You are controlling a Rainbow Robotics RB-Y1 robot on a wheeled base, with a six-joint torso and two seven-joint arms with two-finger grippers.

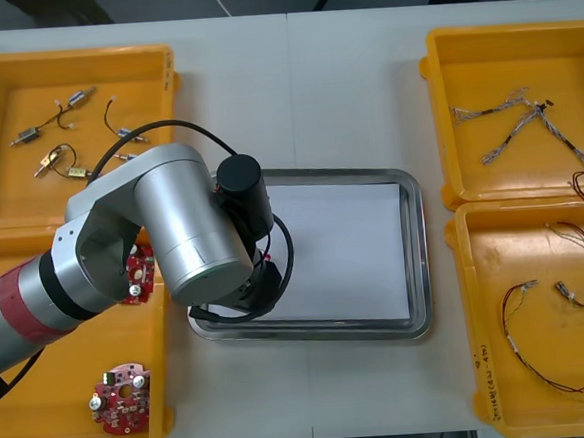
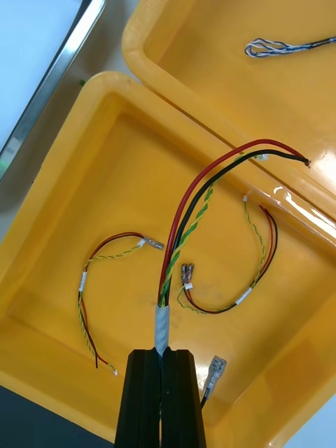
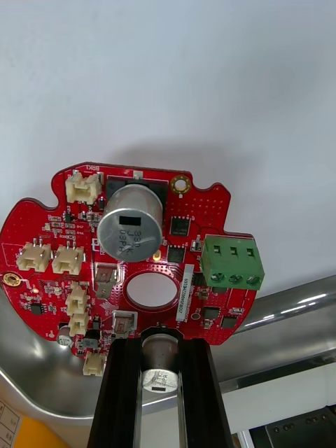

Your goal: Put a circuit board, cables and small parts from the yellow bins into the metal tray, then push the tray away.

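Note:
My left gripper (image 3: 159, 357) is shut on the edge of a round red circuit board (image 3: 210, 203), held just above the white inside of the metal tray (image 3: 294, 308), close to its rim. In the front view my left arm (image 1: 172, 227) covers the tray's (image 1: 416, 260) left end and hides that gripper. My right gripper (image 2: 162, 360) is shut on the white-taped middle of a red, black and yellow-green cable (image 2: 183, 231), which rises from the fingers over a yellow bin (image 2: 63, 210).
Two more red-and-yellow cables (image 2: 262, 259) (image 2: 87, 287) lie in that bin. Twisted blue-and-white cables (image 1: 526, 122) fill the far right bin. The near left bin holds two circuit boards (image 1: 120, 386); the far left bin holds small metal parts (image 1: 62, 160).

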